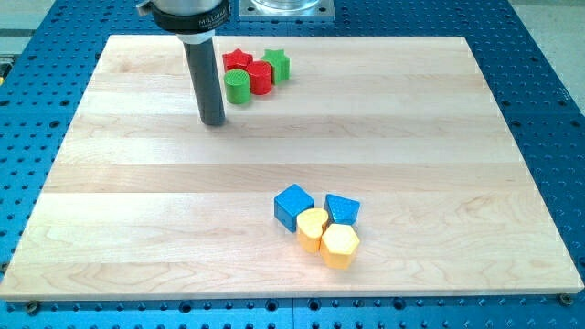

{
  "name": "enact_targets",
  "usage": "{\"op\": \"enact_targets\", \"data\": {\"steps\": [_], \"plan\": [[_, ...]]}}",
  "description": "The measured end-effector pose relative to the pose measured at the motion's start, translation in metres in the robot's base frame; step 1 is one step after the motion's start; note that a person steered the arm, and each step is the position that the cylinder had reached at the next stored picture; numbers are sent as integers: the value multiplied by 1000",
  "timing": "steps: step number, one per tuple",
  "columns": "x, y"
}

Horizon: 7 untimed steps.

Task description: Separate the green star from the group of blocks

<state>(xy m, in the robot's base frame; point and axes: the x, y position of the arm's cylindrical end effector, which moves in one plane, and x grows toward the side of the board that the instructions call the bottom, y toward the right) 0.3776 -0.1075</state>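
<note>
Camera view, near to far: my tip (pixel 213 122), a bare rod with no jaws to spread or pinch, rested just left of the green cylinder (pixel 238 86). Beyond stood a red cylinder (pixel 260 78) and red star (pixel 237 61); the green star (pixel 277 65) lay farthest right, across the cluster.

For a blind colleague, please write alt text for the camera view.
My tip rests on a wooden board just left of a top cluster: green cylinder, red star, red block, green star. Near the bottom sit a blue cube, blue block, yellow block and yellow hexagon.
</note>
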Motion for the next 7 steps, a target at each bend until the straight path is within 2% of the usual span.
{"op": "enact_targets", "data": {"steps": [2,3,4,5,6,7], "plan": [[0,1],[9,27],[9,13],[12,73],[-35,163],[-103,153]]}}
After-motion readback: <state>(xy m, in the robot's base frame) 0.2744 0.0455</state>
